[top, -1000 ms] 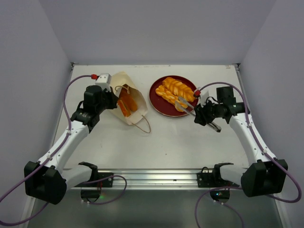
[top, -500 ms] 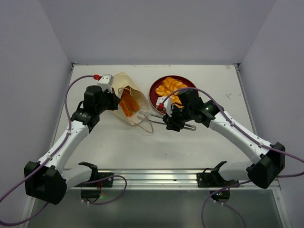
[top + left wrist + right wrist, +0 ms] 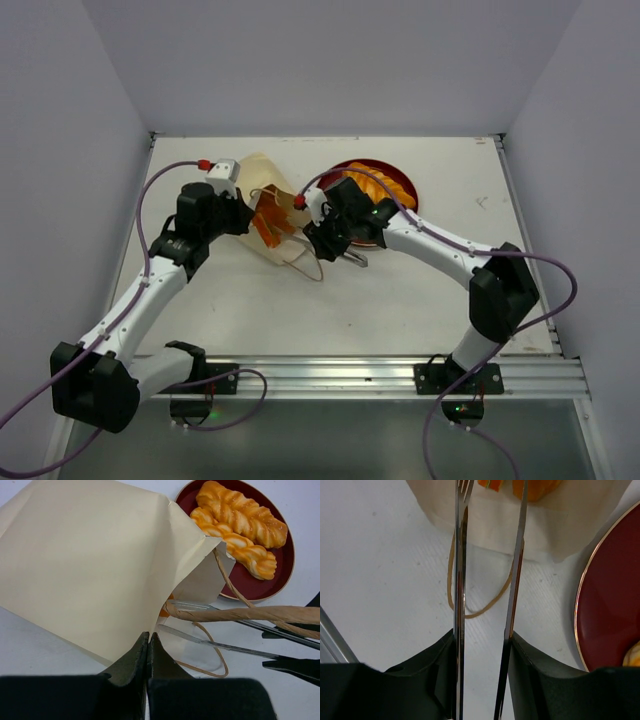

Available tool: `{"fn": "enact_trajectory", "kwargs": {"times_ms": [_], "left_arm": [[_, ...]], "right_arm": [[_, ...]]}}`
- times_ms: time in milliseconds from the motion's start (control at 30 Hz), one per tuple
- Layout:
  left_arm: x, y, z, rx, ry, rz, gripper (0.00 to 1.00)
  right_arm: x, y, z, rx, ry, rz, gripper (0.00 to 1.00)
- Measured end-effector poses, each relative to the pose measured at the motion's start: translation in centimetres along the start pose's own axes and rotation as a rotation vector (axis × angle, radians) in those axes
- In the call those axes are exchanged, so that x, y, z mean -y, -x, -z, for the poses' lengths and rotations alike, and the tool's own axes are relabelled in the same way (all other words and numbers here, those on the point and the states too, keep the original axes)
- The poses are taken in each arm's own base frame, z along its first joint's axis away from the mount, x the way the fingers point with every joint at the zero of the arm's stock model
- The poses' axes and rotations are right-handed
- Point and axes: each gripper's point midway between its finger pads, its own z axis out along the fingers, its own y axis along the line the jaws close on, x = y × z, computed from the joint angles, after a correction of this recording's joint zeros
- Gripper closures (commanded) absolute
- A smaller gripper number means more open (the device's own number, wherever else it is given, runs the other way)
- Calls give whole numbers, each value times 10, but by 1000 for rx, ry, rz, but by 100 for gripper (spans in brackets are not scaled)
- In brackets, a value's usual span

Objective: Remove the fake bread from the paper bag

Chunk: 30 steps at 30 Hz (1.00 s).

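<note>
The cream paper bag lies on its side, mouth toward the plate. My left gripper is shut on the bag's lower edge beside the mouth. Orange fake bread shows inside the opening. My right gripper holds metal tongs. Their two blades stand apart, with their tips at the bag's mouth next to the orange bread. In the left wrist view the tongs reach into the opening. Two long twisted rolls lie on the plate.
The red plate sits right behind my right arm. A brown cord handle stretches across the bag's mouth, and a second loop lies on the table under the tongs. Walls close in the table on three sides.
My right arm swung left from the plate to the bag's mouth, carrying the tongs. The left gripper kept its hold on the bag.
</note>
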Motion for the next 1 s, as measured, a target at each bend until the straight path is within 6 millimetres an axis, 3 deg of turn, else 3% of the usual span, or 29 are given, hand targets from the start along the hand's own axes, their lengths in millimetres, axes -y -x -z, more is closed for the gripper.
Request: {"fn": "enact_trajectory", "kwargs": {"times_ms": [300, 633, 767, 1000], "left_arm": [[2, -3, 2, -2, -11, 0, 100], [3, -1, 5, 7, -17, -2, 100], [3, -1, 5, 8, -16, -2, 100], [3, 0, 7, 12, -14, -3, 100]], "right_arm": [[3, 37, -16, 57, 13, -58, 55], [-4, 32, -38, 14, 60, -102, 57], [-5, 34, -48, 1, 84, -118, 75], [-10, 28, -48, -24, 107, -133, 93]]}}
